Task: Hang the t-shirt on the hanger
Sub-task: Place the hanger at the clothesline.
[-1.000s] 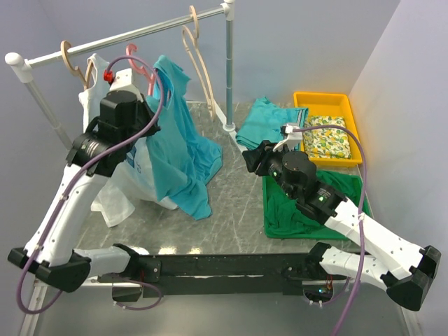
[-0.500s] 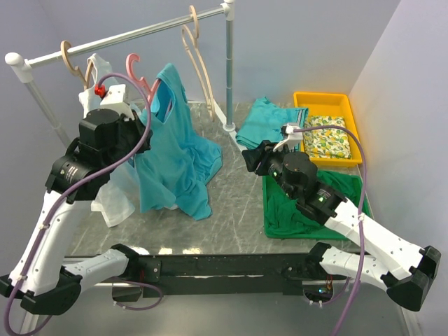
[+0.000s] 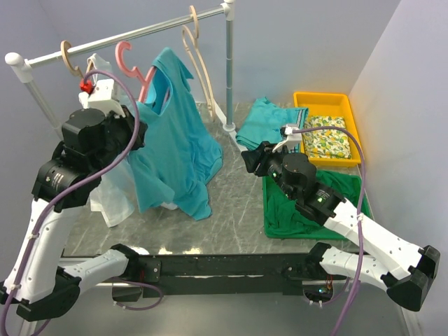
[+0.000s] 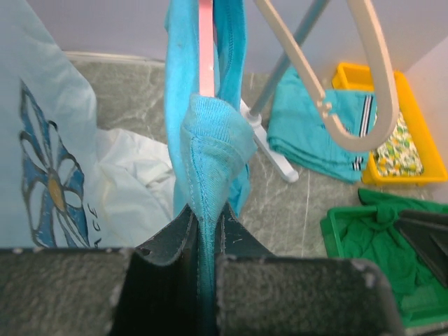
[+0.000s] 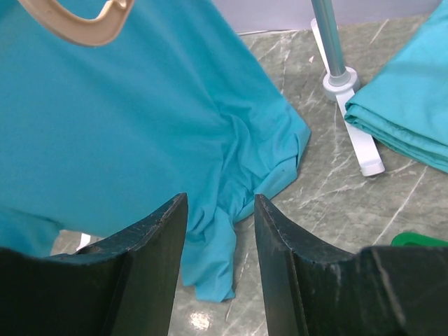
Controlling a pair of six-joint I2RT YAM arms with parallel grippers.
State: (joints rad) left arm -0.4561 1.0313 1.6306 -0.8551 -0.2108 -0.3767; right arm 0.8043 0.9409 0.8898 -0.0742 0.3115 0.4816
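- The left gripper (image 4: 203,225) is shut tight on a fold of the blue t-shirt (image 4: 210,133); it pinches the cloth so the shirt cannot slide off while it is held up high.
- The hanger (image 4: 206,49) is pink and runs straight down into that same fold; I cannot tell if the jaws squeeze the hanger too, or only the cloth over it.
- From the top view the shirt hangs over the hanger like a tent; its bottom edge lies bunched on the table (image 3: 234,210), so I think it is on, but not yet neat.
- The pink hook is up close to the rail (image 3: 161,29); I cannot tell if it touches it; I guess the arm holds it there to hang it up.
- A white top (image 4: 42,161) with a blue flower hangs just beside the shirt.
- The right gripper (image 5: 218,210) is open and holds nothing; it sits well apart, high over the table, and points at the shirt's loose bottom part; maybe it waits to help tug the cloth straight.
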